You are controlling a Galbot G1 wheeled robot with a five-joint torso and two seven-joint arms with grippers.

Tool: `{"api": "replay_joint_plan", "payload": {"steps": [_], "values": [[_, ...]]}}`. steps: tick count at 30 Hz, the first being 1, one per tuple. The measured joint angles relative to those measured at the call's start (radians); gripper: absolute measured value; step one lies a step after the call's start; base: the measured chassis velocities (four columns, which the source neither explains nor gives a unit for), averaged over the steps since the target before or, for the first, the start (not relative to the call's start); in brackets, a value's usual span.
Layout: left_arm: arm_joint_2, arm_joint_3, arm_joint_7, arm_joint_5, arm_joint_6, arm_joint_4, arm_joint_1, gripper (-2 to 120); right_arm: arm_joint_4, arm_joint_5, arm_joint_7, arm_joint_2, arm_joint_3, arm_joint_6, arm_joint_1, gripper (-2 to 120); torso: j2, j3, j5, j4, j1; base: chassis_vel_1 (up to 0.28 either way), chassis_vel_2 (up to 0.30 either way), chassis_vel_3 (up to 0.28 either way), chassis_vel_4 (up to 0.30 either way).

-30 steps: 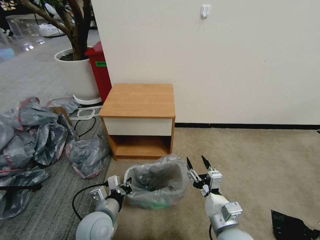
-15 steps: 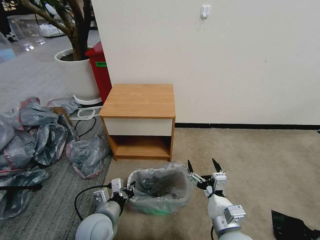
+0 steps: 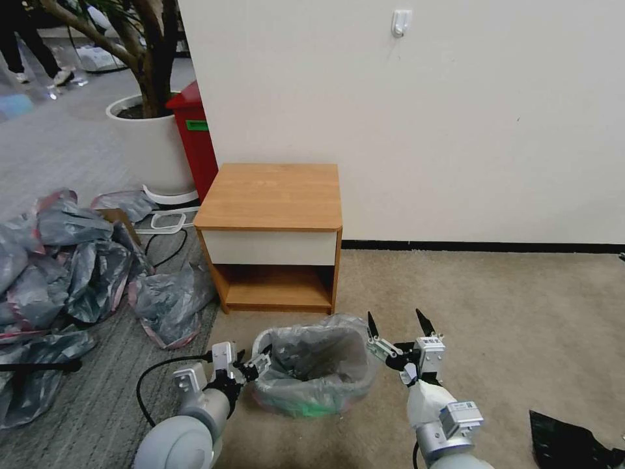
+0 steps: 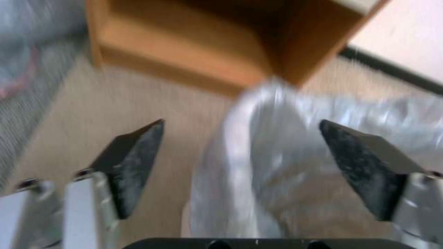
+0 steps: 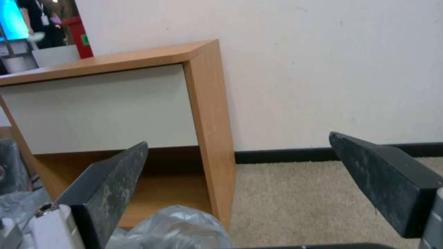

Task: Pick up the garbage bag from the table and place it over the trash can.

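Observation:
The grey translucent garbage bag point(image 3: 312, 365) lies draped over the trash can point(image 3: 303, 405), whose body shows faintly through the plastic, on the carpet in front of the table point(image 3: 270, 195). My left gripper point(image 3: 250, 366) is open at the bag's left rim. In the left wrist view the left gripper point(image 4: 249, 155) has its fingers spread on either side of the bag's edge point(image 4: 277, 145). My right gripper point(image 3: 398, 324) stands open just right of the bag, holding nothing. The right wrist view has the right gripper point(image 5: 237, 139) facing the table point(image 5: 138, 100), with the bag point(image 5: 180, 224) low between the fingers.
A mass of grey-and-pink bags point(image 3: 65, 267) covers the floor on the left. A red bin point(image 3: 194, 140) and a white planter point(image 3: 153, 150) stand behind it. A black cable point(image 3: 153, 384) runs by my left arm. A black sheet point(image 3: 566, 443) lies at the right. Beige carpet point(image 3: 495, 306) is free on the right.
The bag's rim has settled lower around the can. My right gripper moved right, away from the bag, and spread wider. My left arm shifted slightly left.

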Motion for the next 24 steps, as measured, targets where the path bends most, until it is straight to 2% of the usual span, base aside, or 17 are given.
{"api": "replay_joint_plan", "payload": {"steps": [1,2,4,6,7,8,9,11,12,14,16,24], "values": [[0.0,0.0,0.0,0.0,0.0,0.0,0.0,88,0.0,0.0,0.0,0.0,0.0,0.0,0.0,100,0.0,0.0,0.0,0.0,0.0,0.0,0.0,0.0,0.0],[0.004,-0.011,0.011,0.038,-0.037,-0.018,0.011,95,0.0,0.003,0.0,-0.001,0.006,0.001,-0.003,100,0.0,0.0,0.0,-0.0001,0.0,0.0,0.0,0.0,0.0],[0.009,-0.047,0.077,0.148,-0.103,-0.044,0.041,99,-0.001,0.017,-0.001,-0.003,0.019,0.004,-0.009,100,0.0,0.0,0.0002,0.0,0.0,0.0,0.0,0.0,0.0],[0.01,-0.056,0.093,0.18,-0.125,-0.046,0.047,99,-0.001,0.021,-0.001,-0.003,0.021,0.005,-0.01,100,0.0,0.0,0.0001,0.0,0.0,0.0,0.0,0.0,0.0],[0.015,-0.093,0.143,0.301,-0.224,-0.052,0.074,100,-0.003,0.031,-0.002,-0.003,0.035,0.011,-0.013,100,0.0,0.0,0.0002,0.0,0.0,0.0,0.0,0.0,0.0],[0.018,-0.127,0.166,0.366,-0.299,-0.058,0.097,100,-0.005,0.034,-0.003,0.0,0.046,0.019,-0.016,100,0.0,0.0,-0.0001,0.0,0.0,0.0,0.0,0.0,0.0],[0.018,-0.127,0.166,0.366,-0.299,-0.058,0.097,100,-0.005,0.034,-0.003,0.0,0.046,0.019,-0.016,100,0.0,0.0,-0.0001,0.0,0.0,0.0,0.0,0.0,0.0],[0.018,-0.196,0.188,0.441,-0.416,-0.072,0.139,100,-0.006,0.036,-0.004,0.008,0.063,0.031,-0.024,100,0.0,0.0,0.0003,0.0,0.0,0.0,0.0,0.0,0.0],[0.013,-0.227,0.199,0.455,-0.45,-0.078,0.157,100,-0.006,0.036,-0.004,0.012,0.07,0.034,-0.027,100,0.0,0.0,-0.0001,0.0,0.0,0.0,0.0,0.0,0.0],[0.012,-0.233,0.202,0.457,-0.455,-0.079,0.16,100,-0.005,0.036,-0.004,0.013,0.072,0.035,-0.028,100,0.0,0.0,-0.0001,0.0,0.0,0.0,0.0,0.0,0.0],[-0.013,-0.31,0.24,0.474,-0.517,-0.101,0.21,100,-0.005,0.036,-0.015,0.023,0.092,0.047,-0.029,100,0.0,0.0,0.0001,0.0001,0.0,0.0,0.0,0.0,0.0],[-0.051,-0.367,0.275,0.501,-0.57,-0.12,0.314,100,-0.009,0.028,-0.04,0.037,0.125,0.093,-0.056,100,0.0,0.0,0.0005,0.0002,0.0,0.0,0.0,0.0,0.0]]}}
